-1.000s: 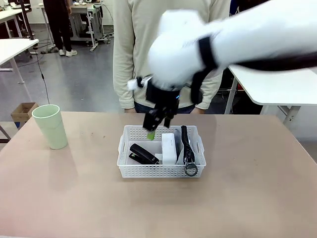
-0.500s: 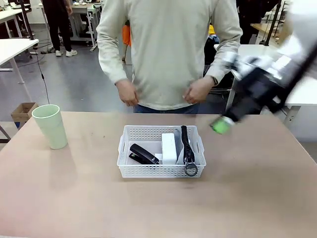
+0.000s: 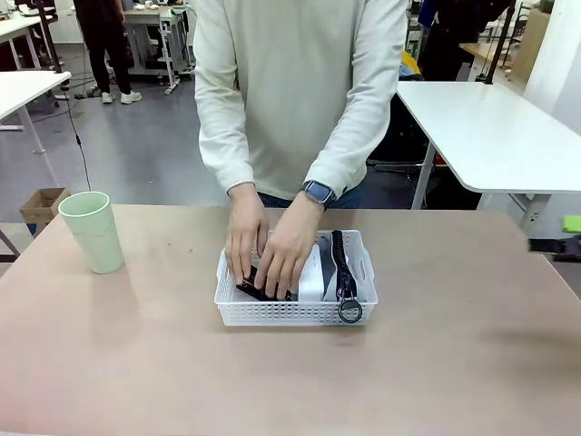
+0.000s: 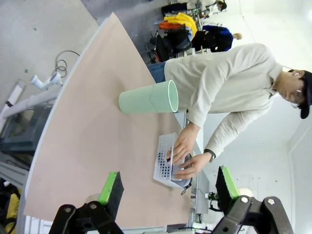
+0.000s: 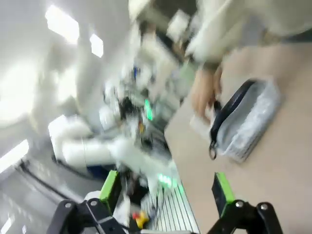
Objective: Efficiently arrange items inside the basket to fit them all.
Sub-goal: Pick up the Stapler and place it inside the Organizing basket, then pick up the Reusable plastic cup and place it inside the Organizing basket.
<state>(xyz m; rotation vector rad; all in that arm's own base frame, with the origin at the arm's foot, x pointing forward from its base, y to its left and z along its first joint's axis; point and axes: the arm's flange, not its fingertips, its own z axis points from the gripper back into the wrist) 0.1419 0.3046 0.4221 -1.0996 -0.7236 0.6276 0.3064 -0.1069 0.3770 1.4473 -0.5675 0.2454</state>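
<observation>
Person leans in from the far side, both hands (image 3: 289,252) down in the basket (image 3: 295,314), fingers over the stapler (image 3: 245,290) at its left end. Box (image 3: 310,272) & pouch (image 3: 329,262) stand just beside; cup (image 3: 93,232) well apart on the surface (image 3: 454,363). Our right tool (image 5: 165,192) is spread, nothing in it. Left tool (image 4: 168,190) is spread too. 1 sec ago our right arm hung over the basket w/ no hands there; it's now off at the right edge.
</observation>
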